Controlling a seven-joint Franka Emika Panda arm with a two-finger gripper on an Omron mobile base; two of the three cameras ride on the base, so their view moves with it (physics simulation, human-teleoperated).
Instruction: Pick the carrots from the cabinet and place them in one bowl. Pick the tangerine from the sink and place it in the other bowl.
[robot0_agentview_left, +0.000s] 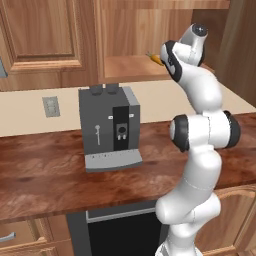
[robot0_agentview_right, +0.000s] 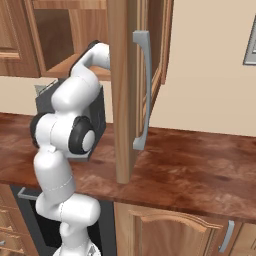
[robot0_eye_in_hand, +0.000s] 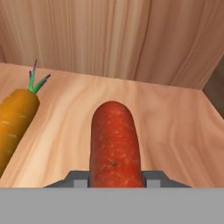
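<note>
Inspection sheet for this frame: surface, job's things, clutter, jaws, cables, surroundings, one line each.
Surface: brown wood-grain counter; light wooden cabinet shelf.
Job's things: reddish carrot lying on the shelf, pointing away from the hand; orange carrot with a green top beside it, apart.
Clutter: grey coffee machine on the counter.
Jaws: gripper inside the cabinet, jaws closed against both sides of the reddish carrot.
Cables: nothing seen.
Surroundings: open cabinet door with a silver handle; beige wall; wall outlet.
</note>
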